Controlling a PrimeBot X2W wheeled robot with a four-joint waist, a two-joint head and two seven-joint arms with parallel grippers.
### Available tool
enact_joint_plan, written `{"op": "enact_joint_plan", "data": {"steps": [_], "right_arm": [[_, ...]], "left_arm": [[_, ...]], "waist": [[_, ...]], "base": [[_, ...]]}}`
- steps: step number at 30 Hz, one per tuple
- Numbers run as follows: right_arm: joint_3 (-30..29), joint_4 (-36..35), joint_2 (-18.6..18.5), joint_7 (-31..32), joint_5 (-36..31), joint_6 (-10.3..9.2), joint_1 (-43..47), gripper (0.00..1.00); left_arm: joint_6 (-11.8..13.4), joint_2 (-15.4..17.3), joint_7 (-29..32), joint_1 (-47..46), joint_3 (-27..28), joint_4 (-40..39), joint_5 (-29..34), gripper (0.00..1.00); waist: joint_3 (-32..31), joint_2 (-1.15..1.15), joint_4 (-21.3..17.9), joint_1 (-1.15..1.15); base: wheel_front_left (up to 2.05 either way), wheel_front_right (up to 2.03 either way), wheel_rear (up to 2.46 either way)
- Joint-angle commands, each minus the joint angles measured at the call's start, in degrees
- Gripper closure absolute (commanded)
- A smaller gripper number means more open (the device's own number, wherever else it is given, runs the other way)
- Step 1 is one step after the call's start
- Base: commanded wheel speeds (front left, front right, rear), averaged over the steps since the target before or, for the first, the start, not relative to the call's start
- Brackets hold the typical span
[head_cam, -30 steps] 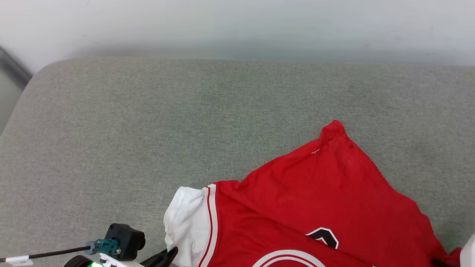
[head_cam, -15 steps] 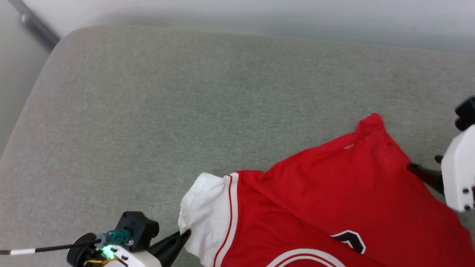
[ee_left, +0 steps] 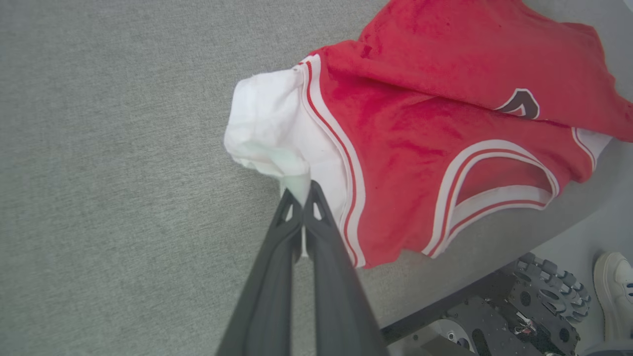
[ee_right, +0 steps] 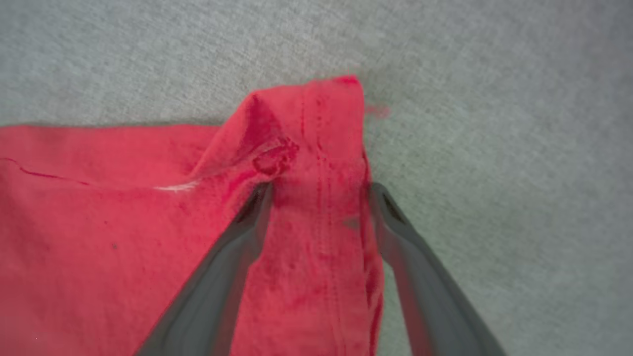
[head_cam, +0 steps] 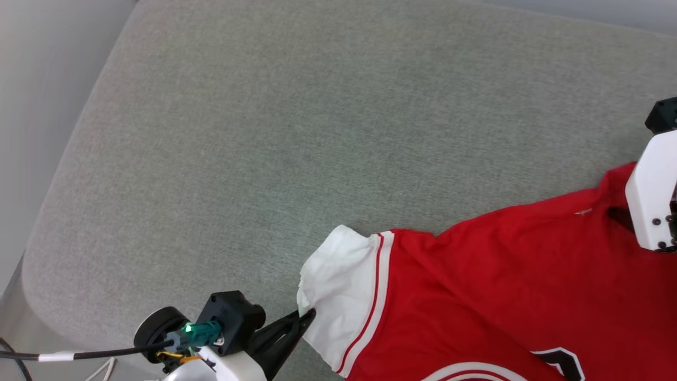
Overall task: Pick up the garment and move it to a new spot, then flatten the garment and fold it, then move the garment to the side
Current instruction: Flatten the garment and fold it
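Observation:
The garment (head_cam: 492,286), a red jersey with white sleeves and striped trim, lies loosely folded at the lower right of the grey padded surface (head_cam: 296,132). My left gripper (head_cam: 309,316) is shut on the edge of its white sleeve (ee_left: 277,128); the left wrist view shows the closed left gripper (ee_left: 302,190) pinching the cloth. My right gripper (ee_right: 319,190) is open, its two fingers (ee_right: 247,217) straddling a raised red corner of the garment (ee_right: 306,128). The head view has its white housing (head_cam: 653,196) over that corner.
The grey surface stretches bare to the left and far side, with its rounded corner (head_cam: 31,296) at the lower left. The left wrist view shows my wheeled base (ee_left: 519,306) below the surface's edge and a person's white shoe (ee_left: 613,291).
The head camera has swung, shifting the whole picture. My right gripper came into view from the right and now stands over the garment's red corner. The left gripper keeps its hold on the sleeve.

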Motion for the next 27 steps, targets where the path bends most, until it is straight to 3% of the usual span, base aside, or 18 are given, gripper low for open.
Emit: {"op": "enact_joint_plan", "data": {"steps": [1,6,10,11,12,13,27], "right_arm": [[0.4,1.6,-0.9,-0.6,-0.4,-0.02,0.0,0.0],[-0.5,6.6,0.7,-1.5,1.6,-0.02,1.5,0.0],[1.5,8.4,-0.3,-0.9,1.8,-0.02,3.2,0.0],[1.8,8.7,-0.5,-0.9,2.1,-0.02,3.6,0.09],[2.2,9.1,-0.6,-0.7,2.5,-0.02,4.0,0.7],[2.6,9.3,-0.7,-0.6,3.0,-0.02,4.2,1.0],[4.2,7.5,-3.9,-11.8,7.7,-0.02,-0.4,1.0]], "left_arm": [[-0.1,-0.4,-0.4,-1.0,-0.1,0.3,0.4,1.0],[-0.3,-1.3,-1.6,-1.5,-0.1,1.4,0.5,1.0],[-0.7,-1.5,-2.2,-1.9,-0.1,2.4,0.3,1.0],[-0.8,-1.5,-2.3,-2.0,0.0,2.7,0.3,1.0],[-0.9,-1.6,-2.4,-2.0,0.0,2.9,0.3,1.0],[-1.0,-1.7,-2.5,-2.0,-0.1,3.1,0.2,1.0],[-0.3,0.0,-3.1,-2.4,1.8,3.2,0.0,1.0]], "waist": [[1.8,0.0,1.9,-0.01],[2.8,0.0,3.1,-0.01],[3.0,0.0,3.3,-0.01],[2.9,0.0,3.3,-0.01],[2.8,0.0,3.3,-0.01],[2.7,0.0,3.2,-0.01],[-5.5,0.0,0.2,-0.01]], "base": [[0.0,0.0,0.0],[0.0,0.0,0.0],[0.0,0.0,0.0],[0.0,0.0,0.0],[0.0,0.0,0.0],[0.0,0.0,0.0],[0.0,0.0,0.0]]}}
